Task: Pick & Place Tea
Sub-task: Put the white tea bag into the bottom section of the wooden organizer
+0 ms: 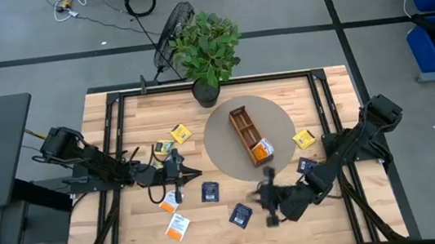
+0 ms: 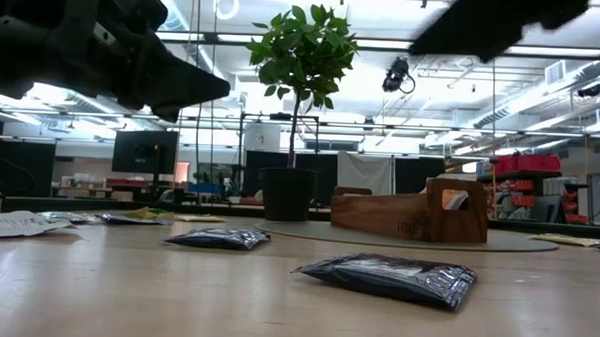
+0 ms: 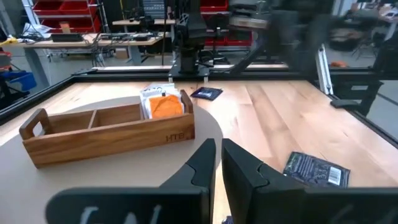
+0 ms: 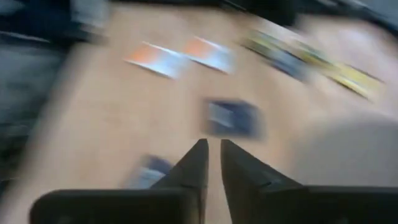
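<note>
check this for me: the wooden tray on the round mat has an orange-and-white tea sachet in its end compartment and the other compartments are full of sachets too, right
Not quite. The wooden tray on the round mat does hold an orange-and-white tea sachet in its end compartment, but the other compartments are empty, as the left wrist view shows.

text: "HTE" | on: tray (image 3: pixel 109 134) side wall, burned into wood | sachets: print too small to read | other signs: none legible

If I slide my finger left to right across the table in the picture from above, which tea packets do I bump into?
Orange-and-white packet → yellow packet → navy packet → navy packet → orange packet in the wooden tray → yellow packet.
</note>
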Motion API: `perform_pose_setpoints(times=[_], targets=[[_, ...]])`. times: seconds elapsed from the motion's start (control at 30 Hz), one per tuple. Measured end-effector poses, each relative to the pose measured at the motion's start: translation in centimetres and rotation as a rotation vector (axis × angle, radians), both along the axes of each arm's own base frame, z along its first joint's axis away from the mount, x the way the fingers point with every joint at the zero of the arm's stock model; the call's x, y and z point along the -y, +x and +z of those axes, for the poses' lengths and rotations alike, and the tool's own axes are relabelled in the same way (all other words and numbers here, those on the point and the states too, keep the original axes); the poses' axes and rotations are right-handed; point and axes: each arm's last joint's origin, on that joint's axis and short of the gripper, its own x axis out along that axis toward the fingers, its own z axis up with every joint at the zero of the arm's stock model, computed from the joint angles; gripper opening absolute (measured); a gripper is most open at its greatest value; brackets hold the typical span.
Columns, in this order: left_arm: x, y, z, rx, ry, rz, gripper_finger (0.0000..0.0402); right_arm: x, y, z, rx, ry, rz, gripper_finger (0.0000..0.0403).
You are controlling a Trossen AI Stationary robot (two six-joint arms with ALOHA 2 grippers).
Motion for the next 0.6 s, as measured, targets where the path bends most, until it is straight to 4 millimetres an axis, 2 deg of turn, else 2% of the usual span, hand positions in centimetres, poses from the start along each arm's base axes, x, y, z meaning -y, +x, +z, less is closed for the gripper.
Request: perform_pose_setpoints(times=[0.13,0.33,0.47,0.6], targets=[[0.0,0.0,0.0,-0.001,0.000,-0.001,0.0032,0.8,0.0,-0.3,0.133,0.074,0.249,0.0025],[0.0,-0.1,-0.3,-0.048,-0.010,0.002,0.0032,4.2,-1.0,-1.3,0.191,0.137,0.308,0.0012],[-0.2,-0.5,0.0,-0.092,-0.039,0.007,0.0032,5.9,-2.9,-1.1,0.232,0.146,0.336,0.0008],[-0.4,-1.3,1.1,-0.120,-0.066,-0.013,0.0032,7.4,-5.5,-0.3,0.298,0.122,0.335,0.0008]])
